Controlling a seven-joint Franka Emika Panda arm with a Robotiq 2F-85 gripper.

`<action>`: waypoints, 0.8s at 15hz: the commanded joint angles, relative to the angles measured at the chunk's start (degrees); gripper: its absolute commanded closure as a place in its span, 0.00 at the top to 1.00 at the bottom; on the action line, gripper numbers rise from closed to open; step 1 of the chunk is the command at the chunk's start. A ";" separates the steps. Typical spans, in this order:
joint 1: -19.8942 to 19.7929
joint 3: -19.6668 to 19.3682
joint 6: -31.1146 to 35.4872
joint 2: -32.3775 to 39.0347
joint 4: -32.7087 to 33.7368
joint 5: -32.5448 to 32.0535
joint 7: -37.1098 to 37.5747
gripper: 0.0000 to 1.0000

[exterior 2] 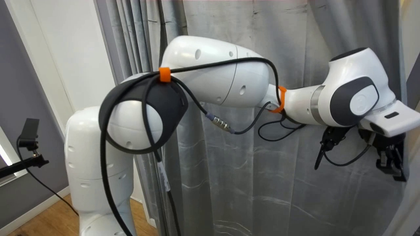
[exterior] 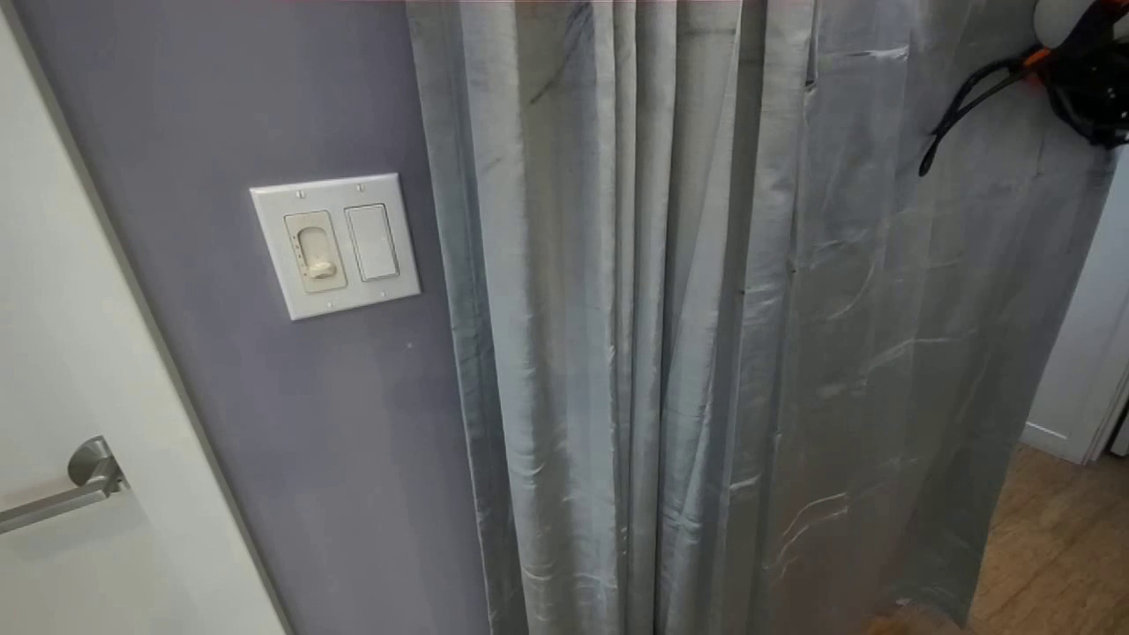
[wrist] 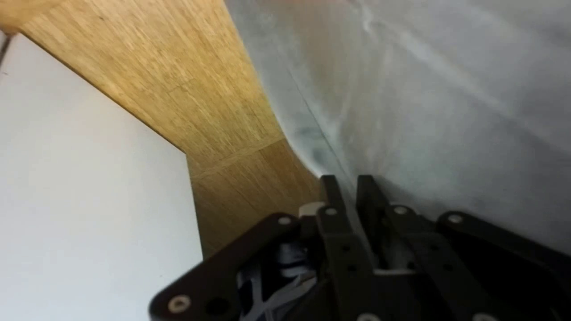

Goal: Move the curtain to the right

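Has light switch (exterior: 340, 247) on wall (exterior: 353, 459), just beside curtain (exterior: 564, 353); door handle (exterior: 99, 481) farther off. Shows white panel (wrist: 89, 187) to L of hand (wrist: 347, 180) in wrist view. Holds arm (exterior 2: 216, 82) stretched across front of curtain, w/ cable (exterior 2: 249, 59) looped along it & hand pointed down, opening around curtain's edge. Fills much of both exterior views w/ curtain. Leaves floor (wrist: 241, 116) visible btwn curtain's edge & white panel.

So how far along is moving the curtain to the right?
Apparently done: the curtain reaches toward the right of an exterior view. In hand: its edge, no longer pinched, between the parting fingers in the wrist view. Remaining: to finish letting go; no stopping point shows.
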 commanded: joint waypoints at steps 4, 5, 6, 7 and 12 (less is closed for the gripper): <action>0.53 -2.80 -2.73 1.13 -5.28 -0.95 -4.03 0.70; 0.63 -2.86 -2.58 0.20 -6.66 -0.93 -5.72 0.78; 0.73 -2.81 -2.27 -0.90 -7.96 -0.94 -7.84 0.84; 0.86 -2.75 -2.04 -1.98 -9.19 -1.12 -9.91 0.90; 1.29 -2.46 -0.21 -9.45 -15.83 -3.14 -19.81 1.00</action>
